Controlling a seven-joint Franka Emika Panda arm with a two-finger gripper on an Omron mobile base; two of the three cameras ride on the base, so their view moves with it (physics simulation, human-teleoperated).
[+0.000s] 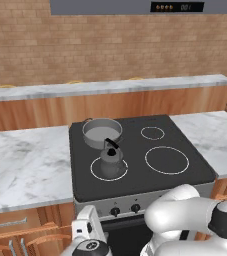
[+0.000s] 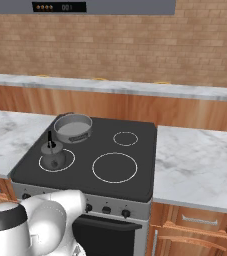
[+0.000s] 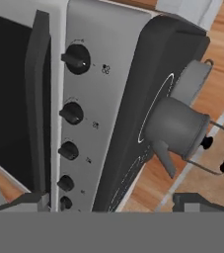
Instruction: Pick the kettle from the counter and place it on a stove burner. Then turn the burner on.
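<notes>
Gripper low by the stove front, kettle already parked on its ring

Gripper point(image 3: 108, 202) is down in front of the oven w/ fingers spread wide, nothing between them; hand view is rolled sideways and looks along the grey control panel point(image 3: 96, 99) w/ its row of black knobs point(image 3: 76, 60). Arm is folded low, big white elbow point(image 1: 185, 210) bulging just below the stove's front edge. Kettle point(image 1: 111, 157) sits upright on the stove burner point(image 1: 96, 170), front-left ring of the black cooktop point(image 1: 195, 165), handle arched over the lid. Grey pot point(image 1: 102, 131) is right behind it, touching or nearly, can't tell. White marble counter point(image 1: 25, 165) runs both sides, wood drawer fronts under it, thin marble ledge point(image 1: 105, 87) and brick wall point(image 1: 110, 45) behind.
</notes>
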